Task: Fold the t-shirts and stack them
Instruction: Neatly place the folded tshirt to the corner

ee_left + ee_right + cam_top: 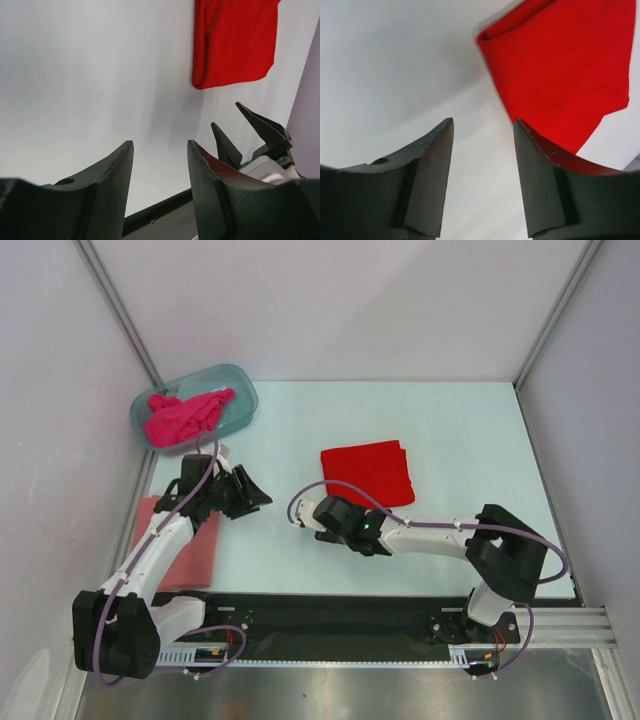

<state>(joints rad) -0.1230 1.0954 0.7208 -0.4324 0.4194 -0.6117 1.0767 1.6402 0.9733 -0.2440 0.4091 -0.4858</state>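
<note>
Currently the left hand (258, 498) and right hand (298, 512) both hover with fingers apart and empty. The red t-shirt (368, 472) lies folded mid-counter (450, 440), the salmon t-shirt (190, 552) lies beneath the left arm, and the magenta t-shirt (185, 418) sits crumpled in the tub (242, 392).

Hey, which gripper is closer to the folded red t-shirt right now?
Right. The right gripper sits just off the near-left corner of the red t-shirt, not touching it. The left gripper is farther off to the left, beyond the right one.
</note>
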